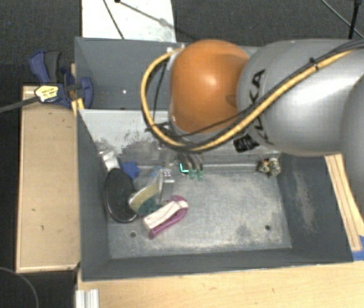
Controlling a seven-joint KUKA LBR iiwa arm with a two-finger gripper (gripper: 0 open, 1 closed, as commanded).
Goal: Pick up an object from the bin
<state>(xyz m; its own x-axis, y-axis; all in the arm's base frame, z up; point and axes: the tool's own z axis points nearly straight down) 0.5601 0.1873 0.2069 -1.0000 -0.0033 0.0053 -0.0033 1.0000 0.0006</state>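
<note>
This is a robotics lab test cell. A silver industrial KUKA arm with an orange wrist cover and looped yellow cabling hangs over a grey metal bin. The bin sits on light wood beside dark carpet, where a loose cable trails.

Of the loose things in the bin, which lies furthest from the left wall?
The small brass-coloured metal piece; the black oval disc and small blue piece lie nearer that wall.
</note>
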